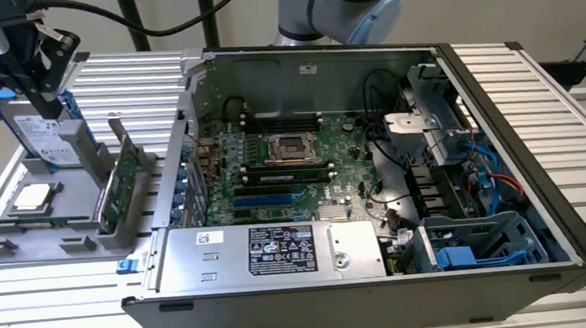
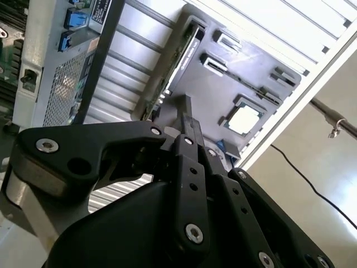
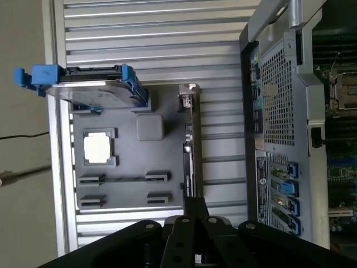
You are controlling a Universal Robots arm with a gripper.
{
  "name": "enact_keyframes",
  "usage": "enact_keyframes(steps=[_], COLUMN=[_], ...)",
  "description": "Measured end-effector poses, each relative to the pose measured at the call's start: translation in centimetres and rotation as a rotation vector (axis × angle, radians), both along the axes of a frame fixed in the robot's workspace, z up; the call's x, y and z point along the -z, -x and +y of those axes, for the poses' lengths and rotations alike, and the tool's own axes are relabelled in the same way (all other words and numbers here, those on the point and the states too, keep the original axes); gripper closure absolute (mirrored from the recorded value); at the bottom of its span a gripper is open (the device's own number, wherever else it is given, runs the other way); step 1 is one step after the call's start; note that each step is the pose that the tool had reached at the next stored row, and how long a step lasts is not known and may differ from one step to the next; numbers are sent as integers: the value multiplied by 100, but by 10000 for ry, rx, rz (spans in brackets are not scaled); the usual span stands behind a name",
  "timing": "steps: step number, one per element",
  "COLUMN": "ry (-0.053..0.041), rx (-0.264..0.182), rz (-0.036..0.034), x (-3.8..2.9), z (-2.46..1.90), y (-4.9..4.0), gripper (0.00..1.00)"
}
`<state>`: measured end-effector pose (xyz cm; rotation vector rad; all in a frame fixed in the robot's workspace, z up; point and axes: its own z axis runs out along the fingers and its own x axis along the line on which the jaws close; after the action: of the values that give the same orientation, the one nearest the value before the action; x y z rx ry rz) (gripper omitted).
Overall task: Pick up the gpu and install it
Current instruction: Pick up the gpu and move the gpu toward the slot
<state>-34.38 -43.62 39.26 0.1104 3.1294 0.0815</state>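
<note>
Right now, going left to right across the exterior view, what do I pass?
Silver hard drive → gpu standing on edge → processor socket → blue-grey drive cage.

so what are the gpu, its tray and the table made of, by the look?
gpu: green circuit-board laminate, slight gloss, with a bright bare-metal end bracket, likely steel.
Tray: uniform matte grey with moulded slots, probably plastic, possibly printed.
Table: ribbed silvery slats with a satin sheen, which looks like aluminium extrusion.
</note>
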Motion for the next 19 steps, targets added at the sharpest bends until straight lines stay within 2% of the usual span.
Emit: enact_keyframes(steps=[10, 19], ry=[-1, -1], rx=[0, 0], rz=[-1, -23], x=[1, 3], z=[-67, -68], y=[0, 0], gripper=[100, 100])
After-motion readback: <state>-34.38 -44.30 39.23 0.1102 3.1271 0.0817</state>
